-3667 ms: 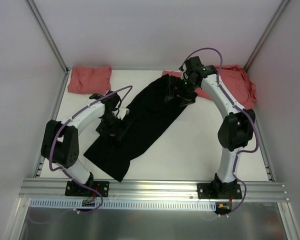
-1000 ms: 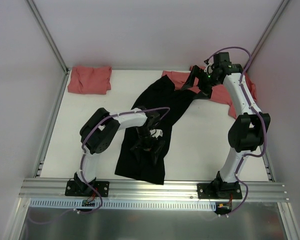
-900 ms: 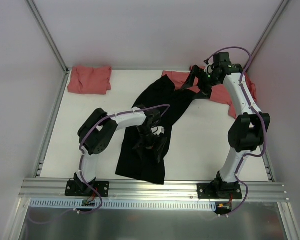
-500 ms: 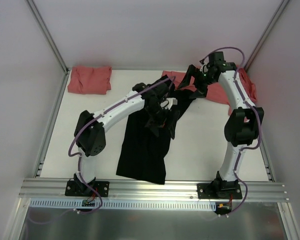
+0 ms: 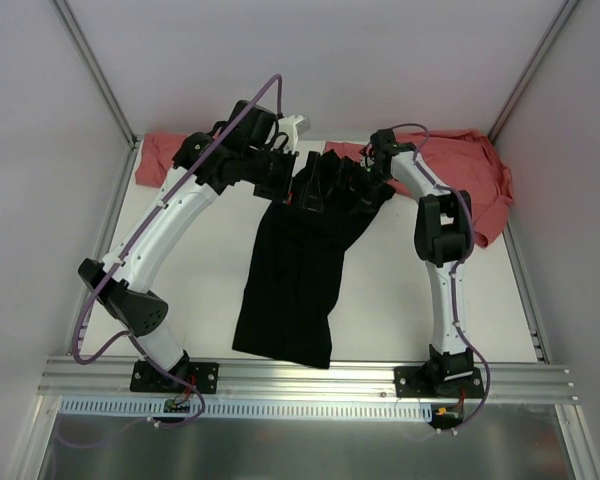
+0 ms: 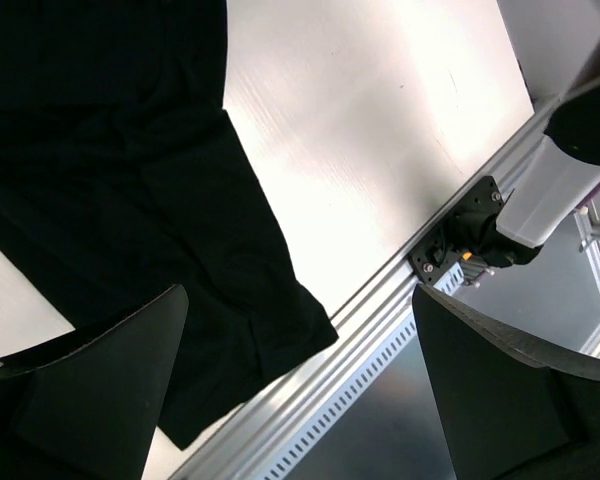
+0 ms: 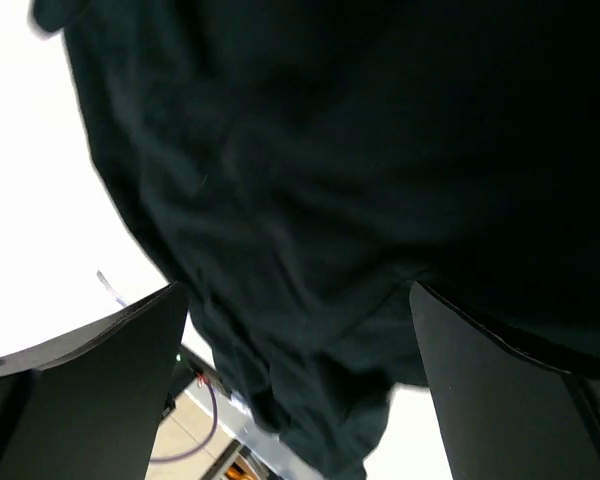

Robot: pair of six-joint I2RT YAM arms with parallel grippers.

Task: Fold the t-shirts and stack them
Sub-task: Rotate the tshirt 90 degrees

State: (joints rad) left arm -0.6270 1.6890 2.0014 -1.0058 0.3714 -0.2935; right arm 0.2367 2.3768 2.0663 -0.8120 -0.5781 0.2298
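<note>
Two claws, both spread. The left gripper [image 6: 298, 295] holds its fingers [image 6: 100, 390] wide apart with nothing between them. Through that gap its camera looks down on the black t-shirt [image 6: 110, 180], the bare table [image 6: 360, 130] and the aluminium rail [image 6: 380, 330] at the near edge.

The right gripper [image 7: 298, 290] is just as wide, and dark cloth fills most of its view. Whether the pads touch that cloth I cannot tell.

From above, both claws meet at 12 o'clock over the table, at the bunched far end of the black t-shirt. The garment runs from there toward 6 o'clock and widens to a hem that reaches the rail.

A salmon-red t-shirt [image 5: 160, 160] lies at 10 o'clock, partly under the left arm. A second salmon-red t-shirt [image 5: 475, 170] is crumpled at 2 o'clock, beside the right arm's forearm.
</note>
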